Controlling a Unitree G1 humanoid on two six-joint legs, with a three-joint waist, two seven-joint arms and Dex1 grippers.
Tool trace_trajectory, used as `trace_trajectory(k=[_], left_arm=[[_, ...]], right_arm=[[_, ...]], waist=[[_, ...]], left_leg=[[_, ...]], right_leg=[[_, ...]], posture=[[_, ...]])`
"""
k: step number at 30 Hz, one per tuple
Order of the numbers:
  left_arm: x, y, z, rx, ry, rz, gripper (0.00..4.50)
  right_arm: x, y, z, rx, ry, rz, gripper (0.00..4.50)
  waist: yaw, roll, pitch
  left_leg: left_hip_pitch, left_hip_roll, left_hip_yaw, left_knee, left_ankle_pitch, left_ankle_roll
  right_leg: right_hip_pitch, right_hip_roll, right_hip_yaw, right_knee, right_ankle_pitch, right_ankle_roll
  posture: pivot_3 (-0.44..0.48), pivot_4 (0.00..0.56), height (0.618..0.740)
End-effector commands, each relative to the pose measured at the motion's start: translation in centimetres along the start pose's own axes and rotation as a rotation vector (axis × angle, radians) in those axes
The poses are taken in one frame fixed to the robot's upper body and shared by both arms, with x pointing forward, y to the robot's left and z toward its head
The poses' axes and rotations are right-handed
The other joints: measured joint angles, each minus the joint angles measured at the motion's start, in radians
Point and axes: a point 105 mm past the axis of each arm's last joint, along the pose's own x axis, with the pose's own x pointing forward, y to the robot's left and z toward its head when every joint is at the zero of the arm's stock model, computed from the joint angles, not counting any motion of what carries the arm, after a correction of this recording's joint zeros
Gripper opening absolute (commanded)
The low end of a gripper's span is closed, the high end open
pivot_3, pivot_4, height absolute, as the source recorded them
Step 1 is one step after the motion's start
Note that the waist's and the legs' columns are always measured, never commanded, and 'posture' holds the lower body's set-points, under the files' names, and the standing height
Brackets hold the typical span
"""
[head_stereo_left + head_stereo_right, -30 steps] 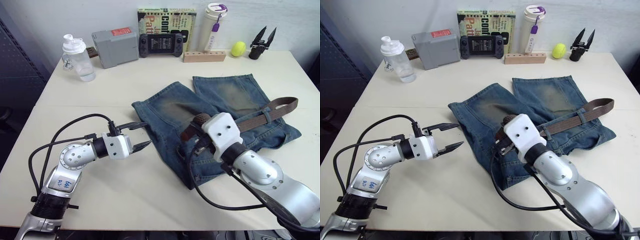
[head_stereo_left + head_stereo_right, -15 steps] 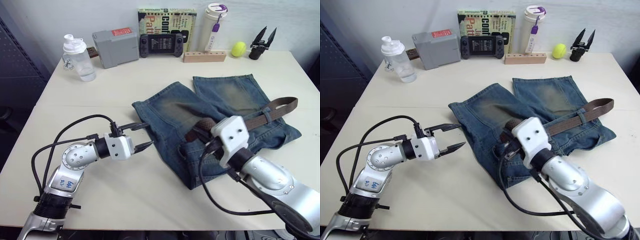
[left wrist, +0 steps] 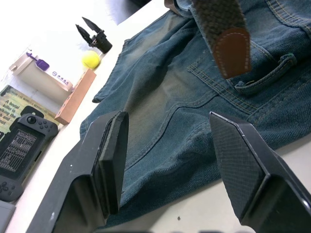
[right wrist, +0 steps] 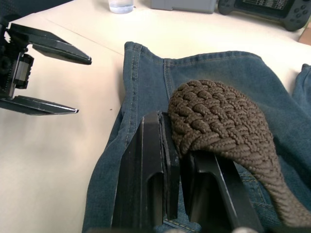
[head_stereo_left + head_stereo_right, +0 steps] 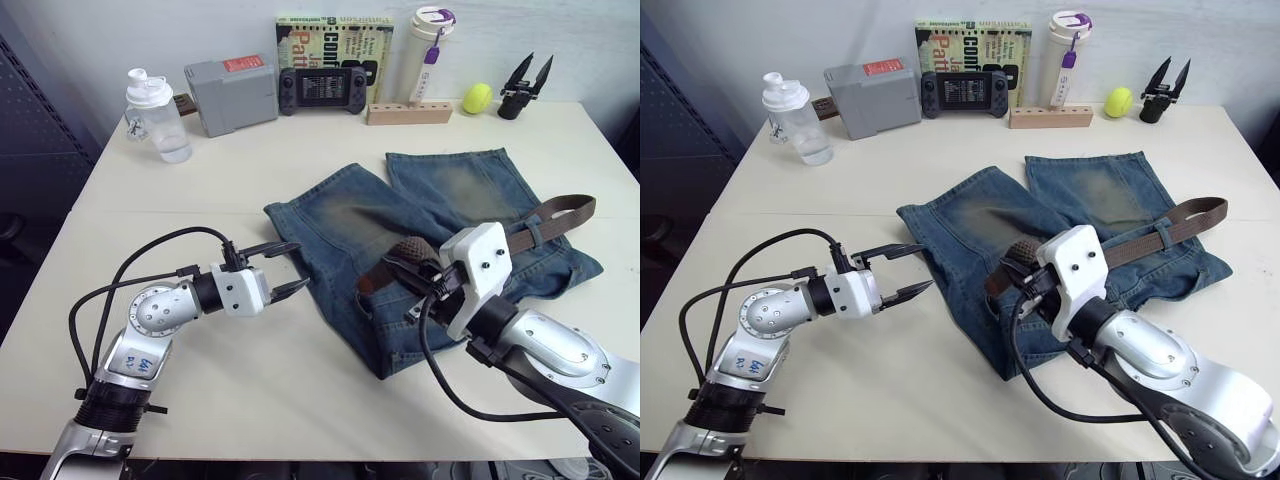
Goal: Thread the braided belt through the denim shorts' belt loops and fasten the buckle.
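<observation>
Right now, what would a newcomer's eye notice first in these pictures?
The blue shorts spread at the table's middle, with the belt running across them. The right claw is shut on a folded bend of that belt. The left claw hangs open beside the shorts' edge.

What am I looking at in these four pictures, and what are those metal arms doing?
It's a two-armed robot at a table. Two pictures come from cameras on its head, looking down over its arms; the other two come from cameras on each wrist, looking along that arm's black fingers. On the table lie denim shorts with a braided belt across them. The right gripper is pinching a folded loop of that belt. The left gripper is open, holding nothing, near the shorts' edge. Along the far edge stand a bottle, a grey box, a game console, a book, a tumbler and a yellow ball.
</observation>
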Motion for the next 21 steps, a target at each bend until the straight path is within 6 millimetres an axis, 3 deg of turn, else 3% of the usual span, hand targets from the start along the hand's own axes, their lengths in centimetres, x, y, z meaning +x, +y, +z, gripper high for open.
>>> trace_trajectory(k=[1,6,11,21], left_arm=[[-0.1,0.3,0.7,0.035,-0.015,0.017,2.94],[-0.2,0.3,0.7,0.036,-0.010,0.022,2.94],[-0.2,0.3,0.7,0.037,-0.009,0.024,2.94],[-0.1,0.4,0.7,0.045,-0.006,0.031,2.94]], right_arm=[[-1.3,2.7,1.3,-0.090,-0.043,0.092,0.00],[-1.4,2.3,0.6,-0.143,-0.007,0.068,0.00],[-1.3,1.8,1.3,-0.179,-0.041,0.036,0.00],[-0.3,2.4,0.8,-0.260,-0.022,0.048,0.00]], waist=[[0.000,0.000,0.000],[0.000,0.000,0.000],[0.001,0.000,0.000],[0.000,0.000,0.000]], left_leg=[[0.000,0.000,0.000,0.000,0.000,0.000],[0.000,0.000,0.000,0.000,0.000,0.000],[0.000,0.000,0.000,0.000,0.000,0.000],[0.000,0.000,-0.001,0.001,0.000,0.000]], right_leg=[[0.000,0.000,0.000,0.000,0.000,0.000],[0.000,0.000,0.000,0.000,0.000,0.000],[0.000,0.000,0.000,0.000,0.000,0.000],[0.001,0.000,-0.001,0.000,0.000,0.000]], posture=[[0.000,0.150,0.731],[0.000,0.150,0.731],[0.000,0.150,0.731],[0.000,0.150,0.731]])
